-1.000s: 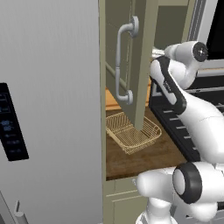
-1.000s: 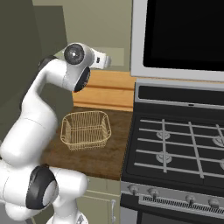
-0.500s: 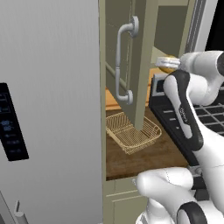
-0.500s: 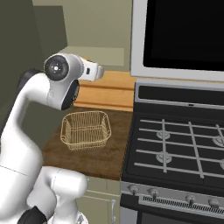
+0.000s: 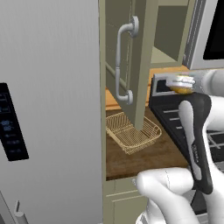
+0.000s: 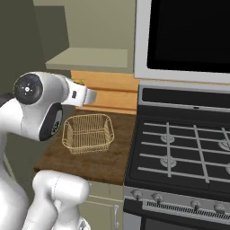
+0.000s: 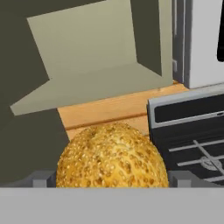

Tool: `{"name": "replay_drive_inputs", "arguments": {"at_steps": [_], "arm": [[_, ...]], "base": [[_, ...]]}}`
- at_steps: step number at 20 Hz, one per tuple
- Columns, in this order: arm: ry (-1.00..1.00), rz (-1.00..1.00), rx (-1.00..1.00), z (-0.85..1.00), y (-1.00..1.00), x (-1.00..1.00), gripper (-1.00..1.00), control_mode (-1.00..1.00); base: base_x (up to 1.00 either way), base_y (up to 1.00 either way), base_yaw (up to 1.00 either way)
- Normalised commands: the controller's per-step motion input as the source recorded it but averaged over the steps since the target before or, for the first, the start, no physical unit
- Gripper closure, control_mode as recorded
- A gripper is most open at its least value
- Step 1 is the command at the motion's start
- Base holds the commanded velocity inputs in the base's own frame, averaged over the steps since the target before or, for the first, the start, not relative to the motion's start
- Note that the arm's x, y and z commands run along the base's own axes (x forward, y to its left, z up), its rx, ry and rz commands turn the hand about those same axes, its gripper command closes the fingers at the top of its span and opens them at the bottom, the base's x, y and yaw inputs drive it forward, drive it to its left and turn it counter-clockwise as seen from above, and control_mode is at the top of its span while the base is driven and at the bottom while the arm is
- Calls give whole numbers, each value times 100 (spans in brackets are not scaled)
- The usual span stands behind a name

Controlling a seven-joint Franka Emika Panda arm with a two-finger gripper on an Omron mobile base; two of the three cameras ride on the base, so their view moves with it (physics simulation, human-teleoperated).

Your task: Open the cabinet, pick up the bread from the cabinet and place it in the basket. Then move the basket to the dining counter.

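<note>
The claw (image 7: 112, 181) is pinching the bread (image 7: 112, 157), a round seeded roll that sits between the two finger tips (image 7: 43, 180) in the hand view, so the jaws stand wide around it and are not free. In the left base view the bread (image 5: 181, 84) hangs in the air at the end of the arm, in front of the stove (image 5: 175, 113) and to the right of the open cabinet door (image 5: 141, 61). The basket (image 5: 132, 131) rests on the wooden bench (image 5: 148, 157) below and to the left of the bread, partly behind the lower edge of the door. In the right base view the basket (image 6: 88, 133) lies on the bench beside the stove, its long axis running roughly across the picture, with the hand above its back edge. The coming move probably turns on this: the claw must carry the bread down and toward the basket, staying clear of the door edge, before it lets go
</note>
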Motion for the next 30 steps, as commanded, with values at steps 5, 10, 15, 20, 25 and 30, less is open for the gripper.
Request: {"name": "replay_drive_inputs", "arguments": {"at_steps": [5, 10, 15, 20, 25, 30], "arm": [[41, -1, 0, -79, 2, -32, 100, -100], [23, 0, 6, -95, 27, 11, 100, -100], [6, 0, 4, -88, 33, 87, 100, -100], [11, 5, 1, -59, 31, 89, 100, -100], [9, 4, 0, -49, 0, 66, 100, -100], [21, 7, 0, -34, -3, 50, 100, -100]], "base": [[0, 0, 0], [0, 0, 0], [0, 0, 0], [0, 0, 0], [0, 0, 0], [0, 0, 0]]}}
